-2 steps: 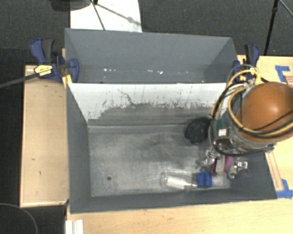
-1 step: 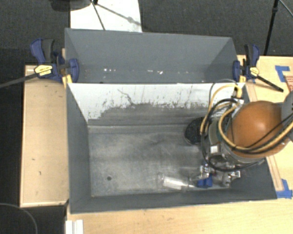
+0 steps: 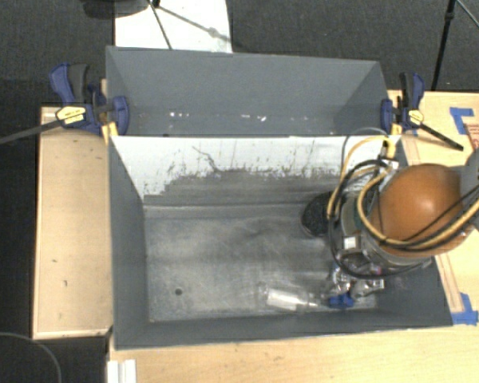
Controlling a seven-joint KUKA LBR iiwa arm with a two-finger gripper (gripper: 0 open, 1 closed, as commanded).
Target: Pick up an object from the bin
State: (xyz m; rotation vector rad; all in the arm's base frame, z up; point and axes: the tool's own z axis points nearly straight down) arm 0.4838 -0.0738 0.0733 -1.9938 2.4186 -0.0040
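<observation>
My gripper (image 3: 353, 280) is low over the bin floor near the front right corner, under the arm's orange dome. Right at its tip lies a small blue piece (image 3: 340, 299). This piece looks joined to a clear plastic thing (image 3: 287, 298) that stretches leftwards along the bin's front wall. Whether the gripper touches the blue piece cannot be told. A black round thing (image 3: 314, 214) sits on the floor behind the gripper, close to the back wall and partly hidden by the arm's cables.
The arm with its orange dome and yellow and black cables covers the bin's right side. The bin's sloping walls rise close on the right and front of the gripper.
</observation>
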